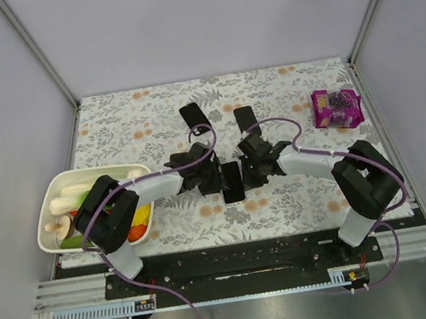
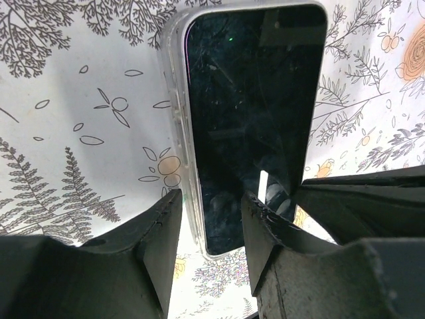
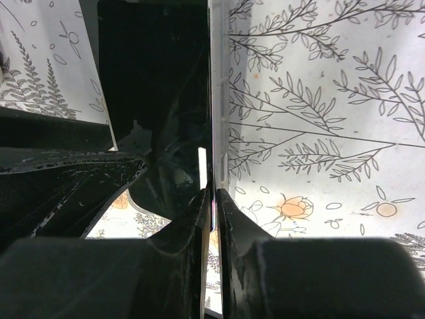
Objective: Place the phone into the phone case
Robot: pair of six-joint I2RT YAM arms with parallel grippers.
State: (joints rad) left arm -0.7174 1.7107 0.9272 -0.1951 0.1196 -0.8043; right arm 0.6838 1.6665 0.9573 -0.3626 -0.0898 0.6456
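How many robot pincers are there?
2. The left pincer is over the phone's left edge; the right pincer pinches its right edge. None looks hidden.

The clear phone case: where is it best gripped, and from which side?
Pinch the thin right side wall of the clear case, coming from above along the long edge. It lies flat on the table with the phone filling its middle, so only that rim offers two opposing faces.
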